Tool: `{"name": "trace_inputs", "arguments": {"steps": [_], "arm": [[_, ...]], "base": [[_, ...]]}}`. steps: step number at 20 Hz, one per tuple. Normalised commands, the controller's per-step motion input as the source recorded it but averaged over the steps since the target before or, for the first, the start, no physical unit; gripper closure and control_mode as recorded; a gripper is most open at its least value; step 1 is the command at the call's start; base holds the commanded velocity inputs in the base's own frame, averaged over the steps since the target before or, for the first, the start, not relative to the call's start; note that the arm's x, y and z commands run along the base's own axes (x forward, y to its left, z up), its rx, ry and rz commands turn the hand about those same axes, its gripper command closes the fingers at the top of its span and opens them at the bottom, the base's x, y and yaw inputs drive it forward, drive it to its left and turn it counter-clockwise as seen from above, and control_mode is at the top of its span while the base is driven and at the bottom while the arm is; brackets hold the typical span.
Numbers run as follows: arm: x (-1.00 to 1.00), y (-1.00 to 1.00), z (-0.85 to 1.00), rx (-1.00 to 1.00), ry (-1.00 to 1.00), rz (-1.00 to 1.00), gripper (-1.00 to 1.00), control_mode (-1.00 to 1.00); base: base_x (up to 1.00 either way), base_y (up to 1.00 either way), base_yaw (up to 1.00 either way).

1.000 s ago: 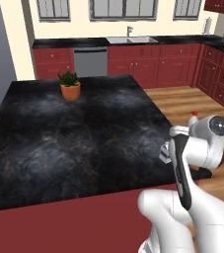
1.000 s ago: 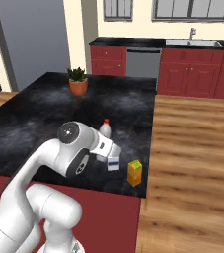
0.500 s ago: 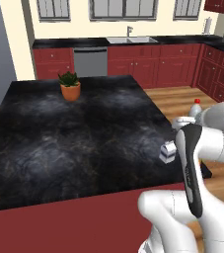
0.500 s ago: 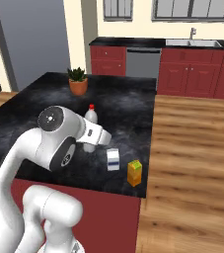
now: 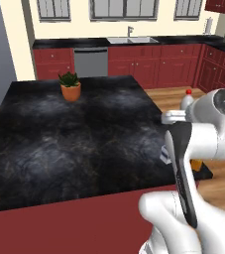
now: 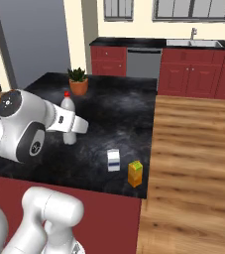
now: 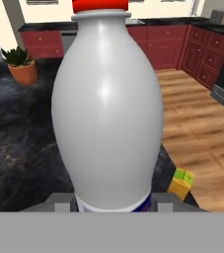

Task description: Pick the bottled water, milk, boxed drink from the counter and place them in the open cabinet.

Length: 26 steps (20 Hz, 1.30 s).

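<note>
milk (image 6: 113, 160), boxed drink (image 6: 135, 173) near counter (image 6: 114, 109) edge

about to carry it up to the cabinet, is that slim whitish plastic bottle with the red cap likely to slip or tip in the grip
The slim whitish plastic bottle with the red cap looks smooth and glossy, so it may slide a little. The gripper clamps it around the middle, near the blue label, with much of the body below, so it could tilt if swung fast. It stands upright now, probably fairly stiff.

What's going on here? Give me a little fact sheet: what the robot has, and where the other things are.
held: bottled water, upright, lifted off the counter
gripper: shut on the bottle's middle
milk: standing on the counter near its edge
boxed drink: standing beside the milk, apart from it
potted plant: far side of the counter
</note>
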Motion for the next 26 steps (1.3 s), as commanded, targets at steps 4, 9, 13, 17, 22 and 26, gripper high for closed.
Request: {"name": "trace_inputs", "arguments": {"steps": [4,9,13,17,22,26], "arm": [[-0.43,0.17,0.30,-0.02,0.00,0.00,1.00,-1.00],[-0.51,0.10,0.23,0.00,-0.01,0.02,1.00,-1.00],[-0.39,0.05,0.11,0.00,0.00,0.02,1.00,-1.00],[-0.27,0.00,0.01,0.00,0.00,0.03,1.00,-1.00],[-0.08,0.00,0.00,0.00,0.00,0.01,1.00,-1.00],[0.00,0.00,0.00,0.00,0.00,0.00,1.00,-1.00]], "base": [[0.00,0.00,0.00],[0.00,0.00,0.00],[0.00,0.00,0.00],[0.00,0.00,0.00],[0.00,0.00,0.00],[0.00,0.00,0.00]]}}
